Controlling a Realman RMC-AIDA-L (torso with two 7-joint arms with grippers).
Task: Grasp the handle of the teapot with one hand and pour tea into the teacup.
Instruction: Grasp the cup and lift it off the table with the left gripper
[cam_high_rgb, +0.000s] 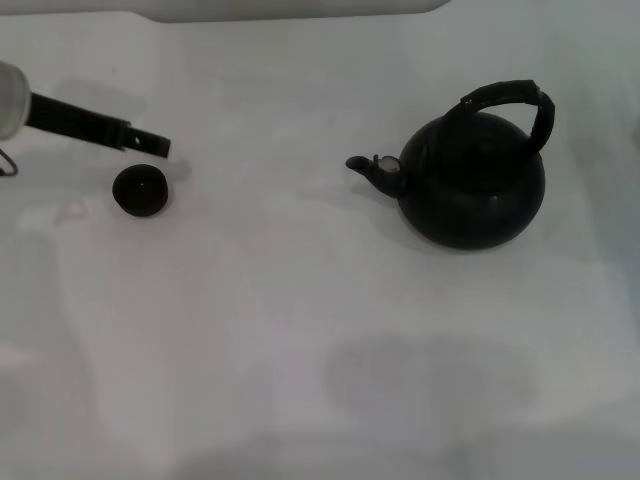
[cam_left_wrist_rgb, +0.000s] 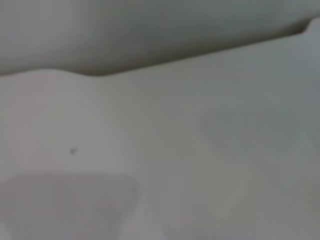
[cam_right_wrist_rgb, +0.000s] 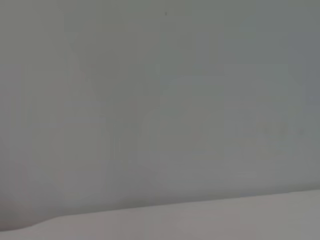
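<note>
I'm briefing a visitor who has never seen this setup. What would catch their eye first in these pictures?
The big black teapot on the right of the white table, its spout pointing left and its arched handle untouched. Far to its left stands the tiny dark teacup, with the left gripper reaching in just behind it. The right gripper is not in view.

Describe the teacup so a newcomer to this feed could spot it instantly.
On the white table, look left, far from the big black teapot. The teacup sits just in front of the left gripper. It is the tiny round dark thing, with no handle or spout.
</note>
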